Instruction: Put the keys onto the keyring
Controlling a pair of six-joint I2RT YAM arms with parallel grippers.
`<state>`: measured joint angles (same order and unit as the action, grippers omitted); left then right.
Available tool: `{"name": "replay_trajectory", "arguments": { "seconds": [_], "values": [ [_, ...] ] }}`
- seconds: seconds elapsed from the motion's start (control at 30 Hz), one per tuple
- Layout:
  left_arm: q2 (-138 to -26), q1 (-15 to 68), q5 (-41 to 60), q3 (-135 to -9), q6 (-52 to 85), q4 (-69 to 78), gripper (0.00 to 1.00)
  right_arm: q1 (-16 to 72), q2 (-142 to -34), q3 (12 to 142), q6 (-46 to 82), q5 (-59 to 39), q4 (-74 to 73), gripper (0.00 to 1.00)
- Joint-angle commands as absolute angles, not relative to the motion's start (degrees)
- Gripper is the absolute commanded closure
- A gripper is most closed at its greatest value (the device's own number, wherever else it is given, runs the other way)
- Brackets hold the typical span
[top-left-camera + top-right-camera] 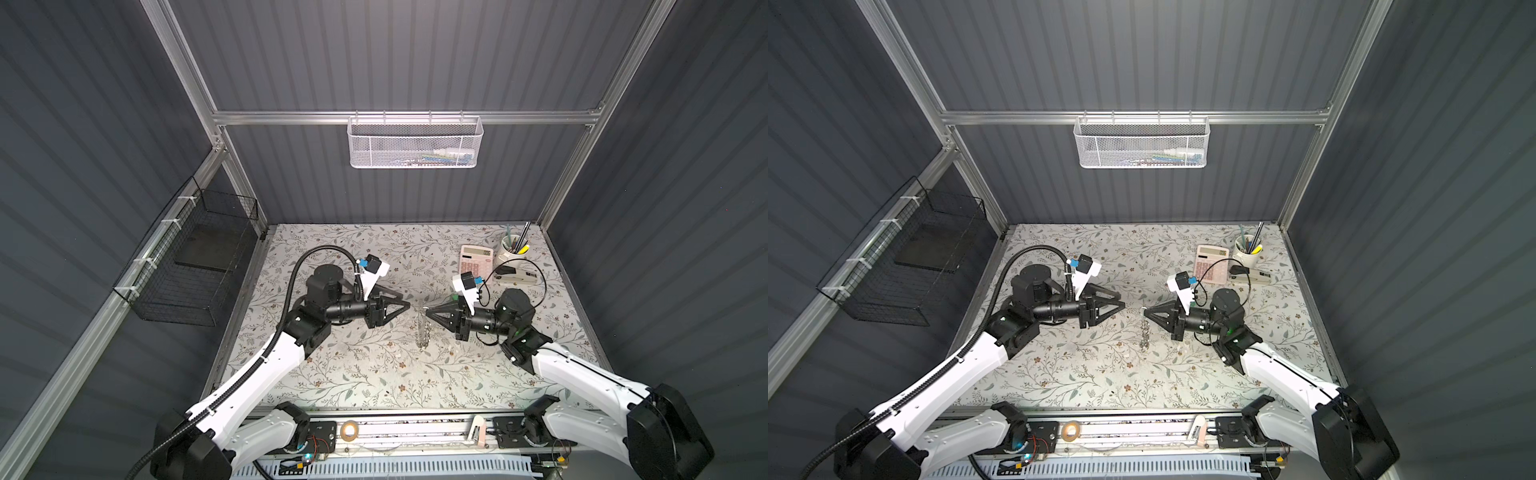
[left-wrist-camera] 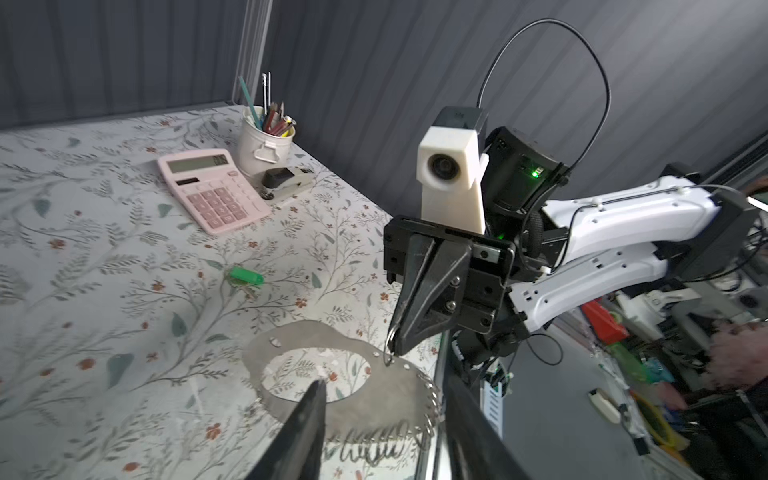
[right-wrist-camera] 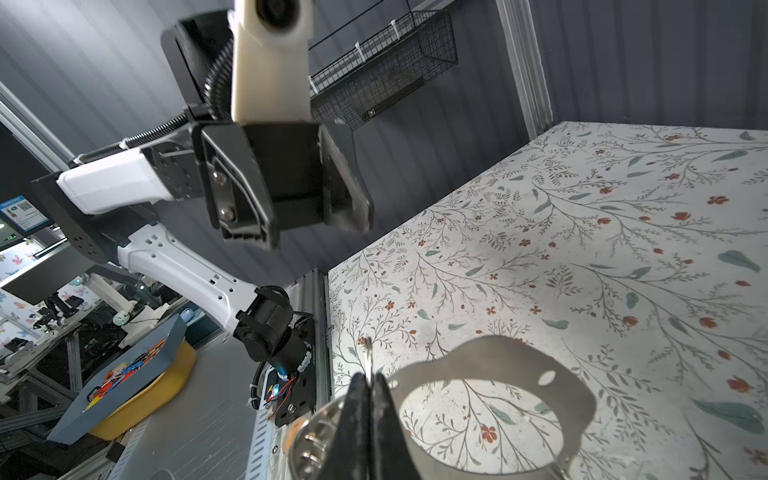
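Left wrist view gives you the clearest look. The right gripper point(image 2: 394, 351) is clamped tight on the rim of the keyring point(image 2: 395, 397) and holds it up. The left gripper point(image 3: 303, 226) stands partly open with nothing between its jaws. The key point(image 2: 246, 275) lies flat on the table point(image 2: 104, 249) near the pink calculator point(image 2: 214, 189), on the calculator's side facing the arms. The keyring hangs farther from the calculator, beyond the key; whether its low edge touches the table I cannot tell.

I'd judge the hoop thin, stiff and light, so pinched at one point it will likely swing (steady it before you thread). The key looks small, hard and light. Take it by the green plastic head, leaving the metal end free.

Count: one key, one keyring, one calculator, two grippers. The small silvery loops fringing the hoop overlap too much to count.
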<state>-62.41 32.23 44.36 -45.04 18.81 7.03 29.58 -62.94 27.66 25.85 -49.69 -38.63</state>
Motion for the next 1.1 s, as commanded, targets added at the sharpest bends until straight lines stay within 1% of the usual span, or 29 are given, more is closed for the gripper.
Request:
{"name": "replay_trajectory", "arguments": {
  "seconds": [0.0,0.13,0.37,0.57,0.6,0.8,0.9,1.07],
  "values": [
    [-64.1,32.3,48.5,-39.5,29.2,26.2,0.52,29.7,-62.6,27.2,27.2,-49.2,-43.4,1.0],
    [-66.8,33.0,49.8,-36.1,32.1,34.6,0.52,29.6,-62.9,26.7,28.1,-49.1,-45.0,1.0],
    [-71.8,38.3,49.8,-36.5,31.4,37.9,0.53,29.6,-63.7,26.6,28.7,-49.5,-46.3,1.0],
    [-73.5,39.4,49.1,-36.3,32.7,41.3,0.61,29.5,-63.7,26.6,28.8,-49.8,-46.6,1.0],
    [-73.5,39.4,49.1,-36.2,33.0,41.8,0.64,29.5,-63.7,26.6,28.9,-49.9,-46.6,1.0],
    [-73.1,39.4,48.0,-36.1,33.2,42.2,0.7,29.5,-63.7,26.7,29.4,-50.6,-47.3,1.0],
    [-73.3,39.4,47.9,-36.3,33.5,42.5,0.72,29.6,-65.5,26.7,29.7,-50.8,-47.5,1.0],
    [-73.8,39.4,48.0,-36.5,33.7,42.7,0.82,29.6,-65.9,26.7,29.9,-51.2,-48.1,1.0]
  ]
}}
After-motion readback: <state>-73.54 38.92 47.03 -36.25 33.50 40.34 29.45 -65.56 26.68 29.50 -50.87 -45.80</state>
